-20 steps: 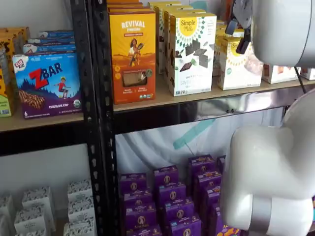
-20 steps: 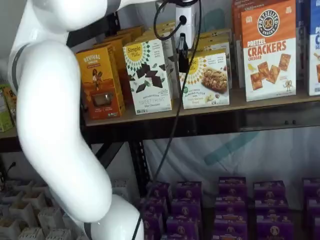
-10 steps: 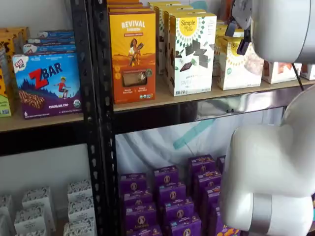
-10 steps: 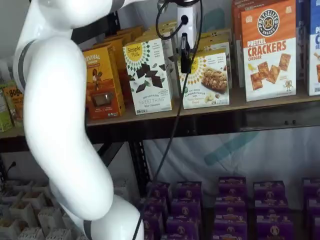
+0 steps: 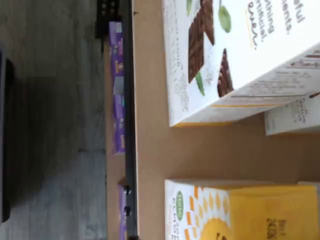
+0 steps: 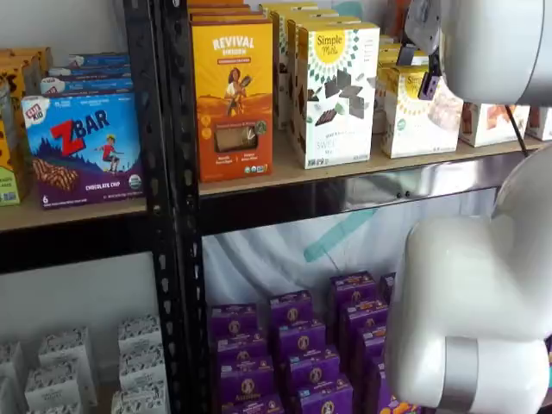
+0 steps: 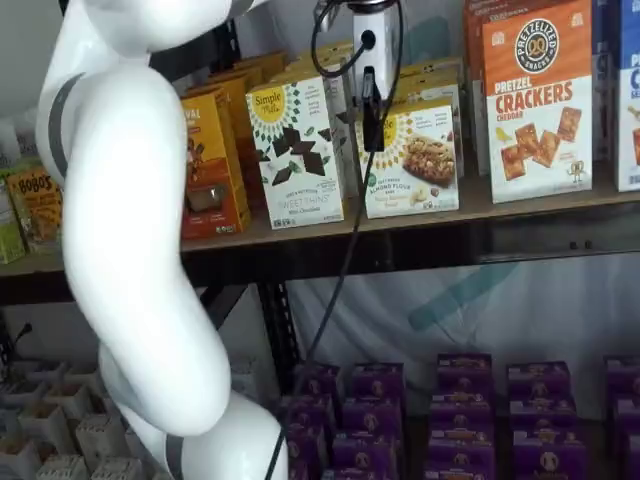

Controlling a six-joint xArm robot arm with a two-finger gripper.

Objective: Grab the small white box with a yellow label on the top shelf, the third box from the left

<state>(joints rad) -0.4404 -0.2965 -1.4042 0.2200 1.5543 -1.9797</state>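
Note:
The small white box (image 7: 415, 160) with the yellow sunburst label stands on the top shelf (image 7: 520, 238), right of the taller Simple Mills box (image 7: 298, 150). It shows in both shelf views (image 6: 418, 116). My gripper (image 7: 372, 118) hangs in front of the small box's upper left corner, with its white body above. Only one black finger shows side-on there. In a shelf view dark finger parts (image 6: 428, 82) sit at the box's top. The fingers are open. The wrist view looks down on the box's yellow top (image 5: 245, 210).
An orange Revival box (image 6: 231, 95) stands left of the tall box, and a Pretzel Crackers box (image 7: 537, 100) stands right of the small one. Purple boxes (image 7: 455, 410) fill the lower shelf. My white arm (image 7: 130, 230) stands between camera and shelves. A black upright (image 6: 168, 207) divides the shelves.
The arm's large white link has swung a little to the right in a shelf view. The gripper has shifted slightly at the small white box's top. No box has moved.

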